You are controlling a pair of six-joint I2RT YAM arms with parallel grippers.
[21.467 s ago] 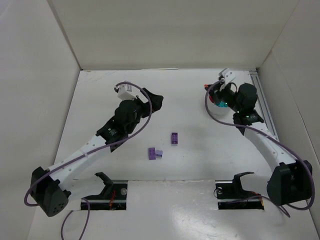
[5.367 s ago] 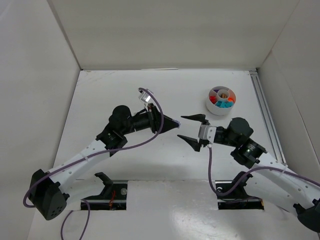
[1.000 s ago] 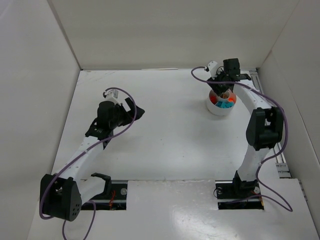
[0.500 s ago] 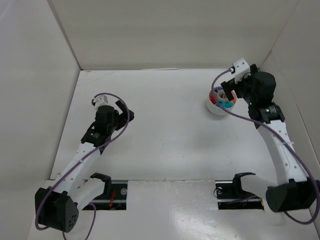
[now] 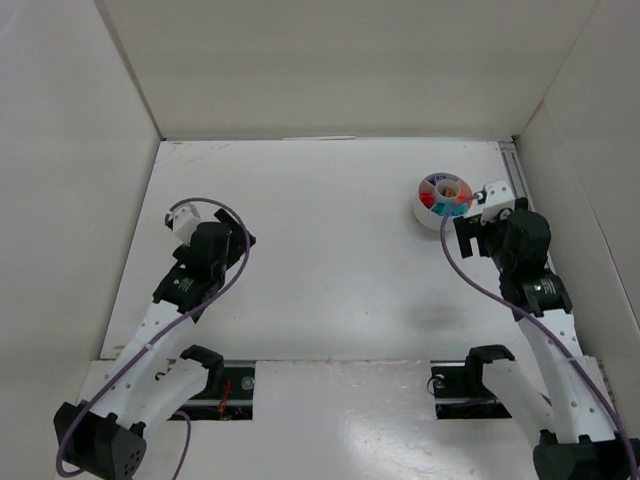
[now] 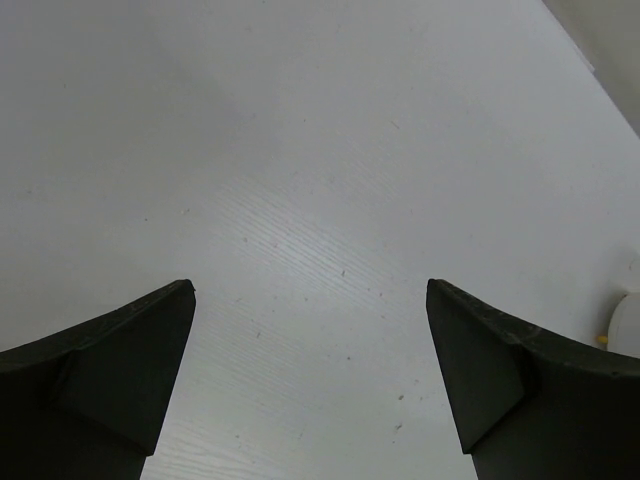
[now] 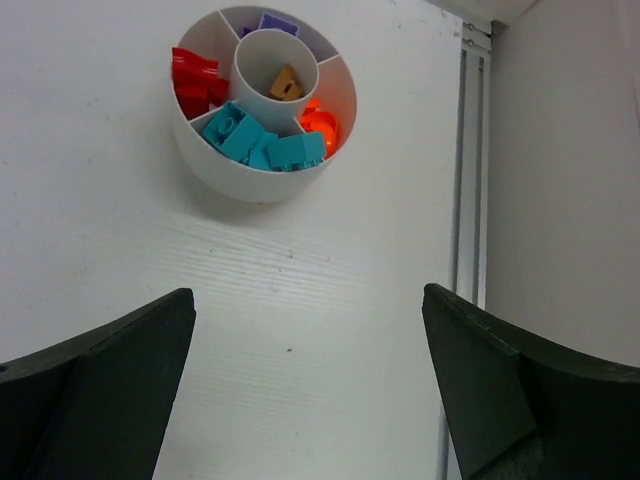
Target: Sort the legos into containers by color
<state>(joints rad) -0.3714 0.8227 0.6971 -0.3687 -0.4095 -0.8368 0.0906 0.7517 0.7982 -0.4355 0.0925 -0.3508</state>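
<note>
Two pincers stand released and grip nothing, and the sort looks all but finished.

Top view: the dish [image 5: 426, 214] sits at the far right of the worktop [image 5: 330, 250], and the legos [image 5: 446, 204] show only inside it, none loose. The right pincer [image 5: 464, 233] waits just beside the dish on its near-right side. The left pincer [image 5: 240, 242] is well apart at the left, so the right arm is plainly nearer. Half a second earlier the right pincer hung over the dish; it has since pulled back toward the near edge. The left arm has drawn in toward its base too. The purple bricks seen mid-worktop in the earliest frame are gone from there.

Left wrist: the left pincer [image 6: 310, 385] is spread wide over bare worktop, with only a sliver of the dish at the right edge.

Right wrist: the right pincer [image 7: 308, 390] gapes wide, the dish ahead of it on the far side and slightly left. The dish is round, so it offers no long axis to line up. Teal legos fill the nearest wedge, with red left, orange right and purple far. One tan piece sits in the hub [image 7: 262, 45].
</note>
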